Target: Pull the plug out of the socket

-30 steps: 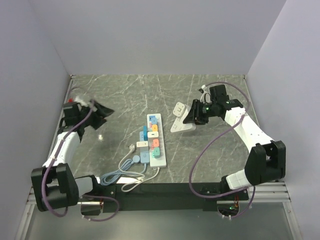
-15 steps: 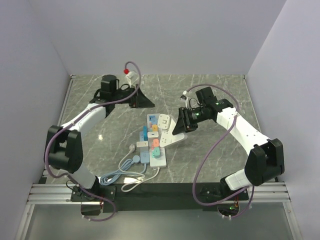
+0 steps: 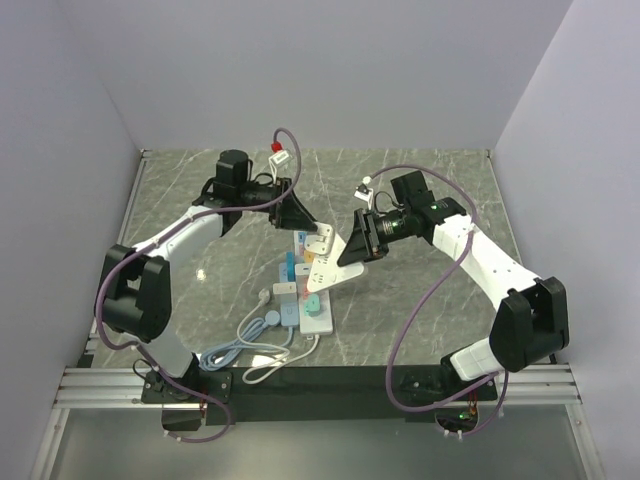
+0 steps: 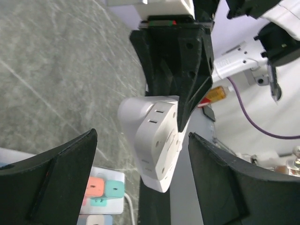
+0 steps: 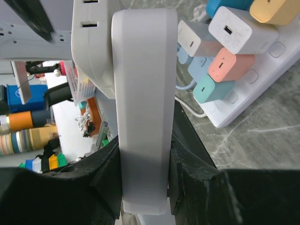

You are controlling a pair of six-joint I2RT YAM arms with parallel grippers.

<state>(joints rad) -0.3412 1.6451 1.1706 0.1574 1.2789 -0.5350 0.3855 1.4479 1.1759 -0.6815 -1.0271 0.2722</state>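
Item: short white rounded socket bar (image 5: 143,108); raised off the grey marble-look worktop (image 3: 420,190), pinched across its thickness in my right jaws (image 3: 360,242); white block plug (image 4: 159,136) seated on its face.
Left jaws (image 3: 301,221) spread wide, flanking the plug, not touching it.
Long white power strip (image 3: 319,322) carrying coloured chargers (image 5: 222,65) lies flat on the worktop below.
Step, as I judge: lined up for the pull; next: left clamps the plug and draws straight off while right resists.
Markings: none legible.
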